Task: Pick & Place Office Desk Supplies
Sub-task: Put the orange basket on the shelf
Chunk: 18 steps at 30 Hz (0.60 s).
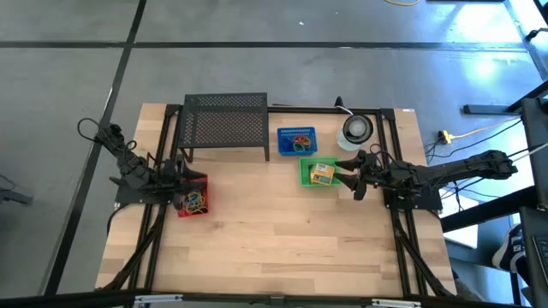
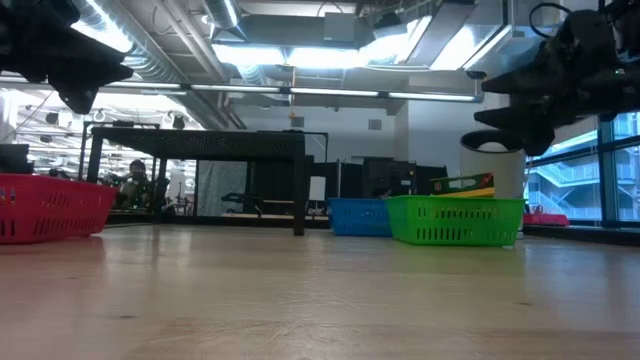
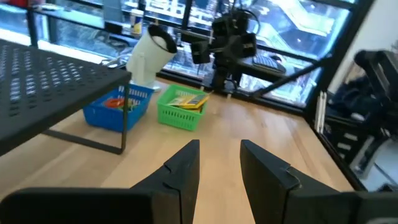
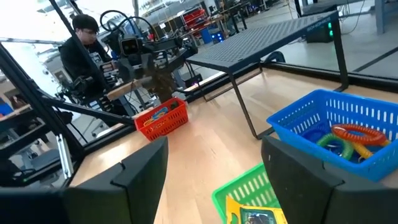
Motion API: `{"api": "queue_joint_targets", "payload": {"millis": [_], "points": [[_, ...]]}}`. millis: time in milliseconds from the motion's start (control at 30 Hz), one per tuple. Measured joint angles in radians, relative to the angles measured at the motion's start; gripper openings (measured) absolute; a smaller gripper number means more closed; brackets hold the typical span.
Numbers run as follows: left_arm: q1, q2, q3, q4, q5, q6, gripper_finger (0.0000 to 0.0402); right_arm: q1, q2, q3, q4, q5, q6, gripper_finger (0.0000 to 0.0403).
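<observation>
Three small baskets hold the supplies. The red basket carries tan rubber bands and coloured bits. Coloured oval loops lie in the blue basket. Yellow-green boxes sit in the green basket. My left gripper hangs open just above the red basket's far-left rim. It shows raised high in the low view. My right gripper is partly open, off the table and just right of the green basket. Its fingers frame that basket in its own wrist view.
A black mesh shelf stands at the far edge, left of the blue basket. A round grey-white object sits at the far right. A person is beyond the table's left side. Bare wood fills the near half.
</observation>
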<state>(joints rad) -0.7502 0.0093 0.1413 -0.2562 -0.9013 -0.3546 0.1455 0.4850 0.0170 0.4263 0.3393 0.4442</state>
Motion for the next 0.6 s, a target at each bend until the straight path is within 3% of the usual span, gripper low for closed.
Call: {"api": "queue_joint_targets", "payload": {"millis": [267, 433, 600], "points": [[0.0, 0.076, 0.0, 0.084, 0.046, 0.027, 0.0115, 0.0, 0.0, 0.0, 0.0, 0.068, 0.037, 0.026], [0.0, 0.231, 0.0, 0.129, 0.072, -0.063, 0.0135, 0.0, 0.0, 0.0, 0.0, 0.069, 0.042, 0.026], [0.001, 0.434, 0.0, 0.246, 0.162, -0.154, 0.0155, 0.0, 0.0, 0.0, 0.0, 0.07, 0.039, 0.026]]}}
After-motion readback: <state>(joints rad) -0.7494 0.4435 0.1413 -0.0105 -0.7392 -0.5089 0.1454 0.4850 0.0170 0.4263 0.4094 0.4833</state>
